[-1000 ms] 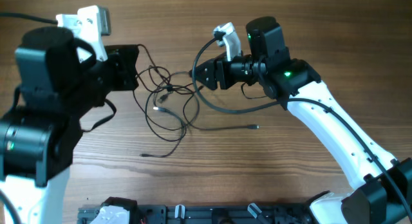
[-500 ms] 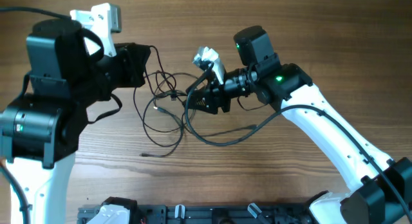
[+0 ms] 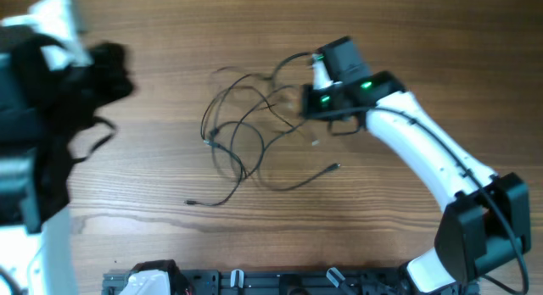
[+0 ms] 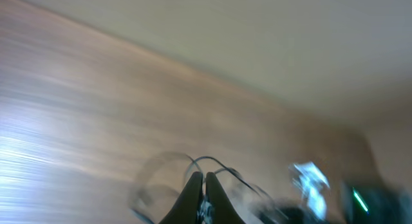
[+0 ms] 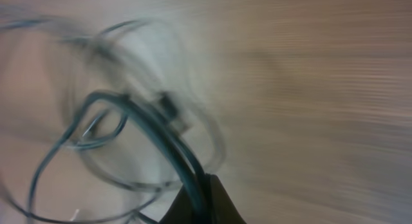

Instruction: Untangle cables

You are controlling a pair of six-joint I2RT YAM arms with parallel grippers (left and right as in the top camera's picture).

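Note:
The cables (image 3: 240,164) are thin black wires lying in loose overlapping loops mid-table, with small plug ends (image 3: 338,167) trailing out. My right gripper (image 3: 304,104) is at the tangle's right edge. In the right wrist view it (image 5: 205,180) is shut on a dark cable strand (image 5: 174,137) that runs into its jaws, with blurred loops behind. My left gripper (image 3: 114,58) is far left, apart from the wires and blurred. In the left wrist view it (image 4: 203,180) is shut, with blurred wire loops (image 4: 209,161) beyond the tips and no strand seen between its fingers.
The wooden table (image 3: 407,32) fills the overhead view. A black rack (image 3: 254,282) runs along the front edge. The right arm's white link (image 3: 424,159) slants across the right side. The left arm's black body (image 3: 34,117) fills the left edge.
The left arm swung away left from the tangle. The right gripper closed on a strand and moved down and right, and the loops spread to the right.

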